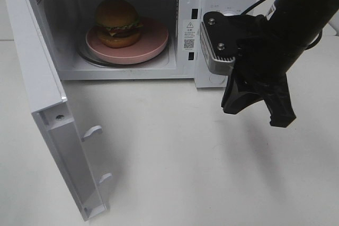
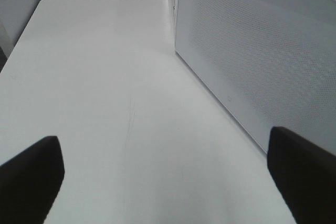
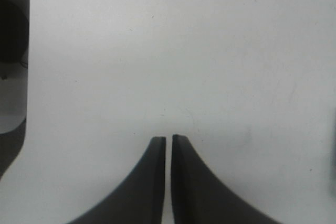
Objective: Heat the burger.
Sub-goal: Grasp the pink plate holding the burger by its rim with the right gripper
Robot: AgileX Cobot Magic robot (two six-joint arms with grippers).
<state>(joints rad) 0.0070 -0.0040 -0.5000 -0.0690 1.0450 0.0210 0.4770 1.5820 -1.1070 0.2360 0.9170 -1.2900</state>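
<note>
Right gripper (image 1: 258,112): black, hanging over the table (image 1: 212,173) in front of the microwave's control panel (image 1: 225,30), tips pointing down. Its 2 fingers (image 3: 152,182) are drawn almost together, only a thin slit between the tips, nothing held.

Burger (image 1: 117,22): well apart from this gripper, up and to the left in the high view, inside the microwave (image 1: 132,25). It sits upright on a pink plate (image 1: 153,41), toward the plate's left side; the plate rests on the turntable. Golden bun, green lettuce and a darker filling layer visible.

Door (image 1: 53,125): swung fully open at the left, inner face with 2 latch hooks showing.

Left gripper (image 2: 168,177): jaws spread wide, a dark finger at each lower corner of its wrist view, nothing between them but bare table.

View differences:
- High view: the only 1 showing burger, plate, cavity and open door; the left gripper does not appear in it.
- Left wrist view: a white perforated panel (image 2: 252,56), seemingly the microwave's side wall, just beside the gripper.
- Right wrist view: the near-closed fingertips over white table, with a dark opening at 1 edge that cannot be identified.
</note>
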